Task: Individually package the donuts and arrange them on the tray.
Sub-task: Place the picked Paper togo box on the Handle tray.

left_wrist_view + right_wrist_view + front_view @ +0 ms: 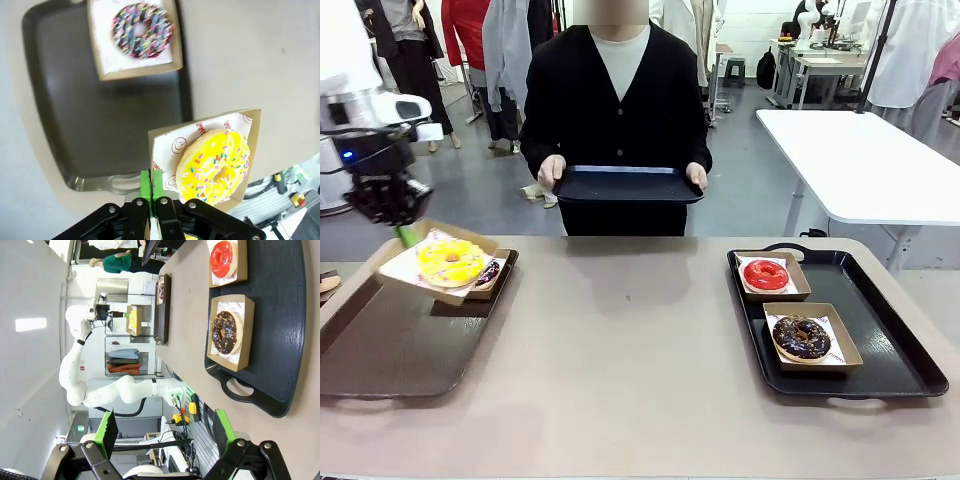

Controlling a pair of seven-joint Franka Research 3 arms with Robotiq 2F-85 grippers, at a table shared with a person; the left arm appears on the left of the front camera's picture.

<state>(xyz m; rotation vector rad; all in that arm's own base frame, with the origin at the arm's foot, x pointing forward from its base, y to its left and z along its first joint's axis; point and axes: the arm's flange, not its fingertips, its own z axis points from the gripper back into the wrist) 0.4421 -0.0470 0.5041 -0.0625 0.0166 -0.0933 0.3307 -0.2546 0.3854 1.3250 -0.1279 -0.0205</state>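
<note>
At the left of the front picture, the left tool [408, 236] is shut tight on the edge of a paper box [402, 270] and holds it tilted above the left black tray [380, 350]. The yellow donut [452, 262] with sprinkles sits in that box. Just behind it, the purple donut [488, 272] with colored sprinkles sits in its own box [496, 280] at the far end of the same tray. In the upper middle of the picture, a person holds another black tray [625, 186] with both hands, above the far edge of the counter [620, 340]. At the right, the right black tray [880, 340] holds two boxes. The red donut [766, 274] is in the far box, and the chocolate donut [801, 338] is in the near box. In the right wrist picture, the right tool [166, 429] is wide open at the bottom and holds nothing.
</note>
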